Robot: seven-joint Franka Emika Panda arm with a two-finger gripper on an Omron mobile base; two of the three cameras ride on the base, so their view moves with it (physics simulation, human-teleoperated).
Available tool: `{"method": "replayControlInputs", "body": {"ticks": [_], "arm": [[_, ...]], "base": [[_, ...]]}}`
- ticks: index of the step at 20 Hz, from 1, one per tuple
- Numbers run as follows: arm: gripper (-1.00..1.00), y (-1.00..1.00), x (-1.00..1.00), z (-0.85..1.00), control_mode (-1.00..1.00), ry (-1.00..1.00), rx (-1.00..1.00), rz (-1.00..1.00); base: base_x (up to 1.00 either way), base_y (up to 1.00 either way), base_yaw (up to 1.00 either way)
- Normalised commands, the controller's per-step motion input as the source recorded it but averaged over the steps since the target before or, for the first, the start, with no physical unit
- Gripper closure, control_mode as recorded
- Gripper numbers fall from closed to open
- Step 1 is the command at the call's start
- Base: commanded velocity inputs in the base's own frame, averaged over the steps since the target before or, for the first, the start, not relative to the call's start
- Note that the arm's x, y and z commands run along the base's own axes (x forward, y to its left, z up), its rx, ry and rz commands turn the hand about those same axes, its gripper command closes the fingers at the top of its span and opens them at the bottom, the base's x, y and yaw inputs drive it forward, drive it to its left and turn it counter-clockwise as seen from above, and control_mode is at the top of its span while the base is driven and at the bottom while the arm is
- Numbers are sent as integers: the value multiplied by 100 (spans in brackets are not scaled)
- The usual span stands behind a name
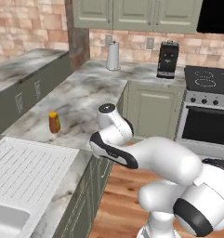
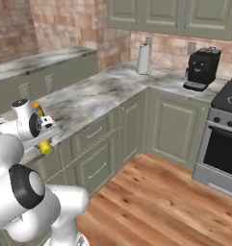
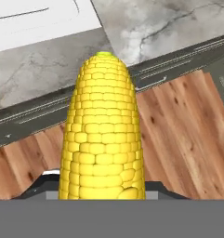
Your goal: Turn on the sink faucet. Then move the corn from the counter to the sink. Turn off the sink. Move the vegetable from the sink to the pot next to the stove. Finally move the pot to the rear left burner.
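Corn [image 3: 102, 135] pinched between the gripper [image 3: 102, 188] fingers, carried off the counter [image 1: 81, 100] edge over the floor; judged next: swing back above the sink [image 1: 6, 223] basin and release.

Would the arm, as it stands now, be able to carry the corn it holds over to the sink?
Probably yes. The claw is shut on the corn above the counter edge, and the white drainboard leading to the sink basin lies close, with nothing between.
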Motion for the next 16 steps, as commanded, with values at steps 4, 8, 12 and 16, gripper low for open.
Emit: {"method": "replayControlInputs", "body": {"ticks": [4, 8, 12, 16], "arm": [[100, 0, 0, 0, 100, 0, 0, 0], [100, 0, 0, 0, 100, 0, 0, 0], [100, 0, 0, 0, 100, 0, 0, 0], [100, 0, 0, 0, 100, 0, 0, 0]], "base": [[20, -31, -43], [38, -38, -32], [55, -41, -26], [68, -39, -21]]}}
